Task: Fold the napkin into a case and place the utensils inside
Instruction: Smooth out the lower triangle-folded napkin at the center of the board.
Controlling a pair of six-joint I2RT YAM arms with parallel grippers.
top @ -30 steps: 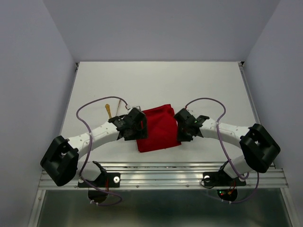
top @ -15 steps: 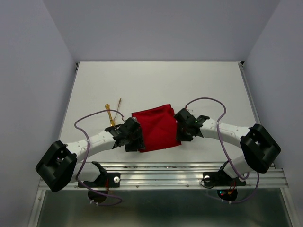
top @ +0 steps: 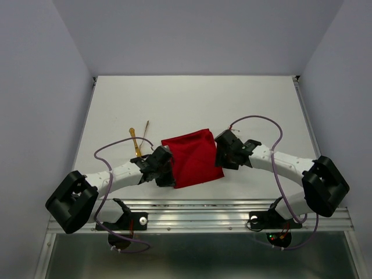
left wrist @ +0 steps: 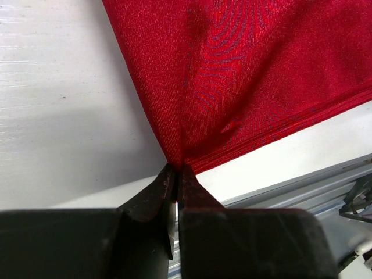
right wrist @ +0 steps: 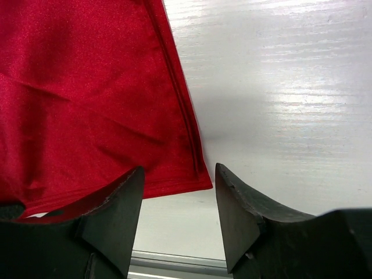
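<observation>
Left hand (left wrist: 176,170) pinches napkin (left wrist: 250,75) corner — right hand (right wrist: 178,170) agape.

- Stretches the left arm (top: 125,171) low from its big black joint block at 8 o'clock, white forearm running toward 2 o'clock.
- Clamps the left end effector (left wrist: 176,173) tight, black fingertips (left wrist: 165,185) pressed together on a corner of the napkin (left wrist: 244,75).
- Mirrors that pose with the right arm (top: 285,164), joint block at 4 o'clock, forearm running toward 10 o'clock.
- Keeps the right end effector (right wrist: 177,174) parted, a clear gap between its two black fingers (right wrist: 116,215), nothing pinched.
- Carries a purple cable (top: 256,120) looped above each wrist.
</observation>
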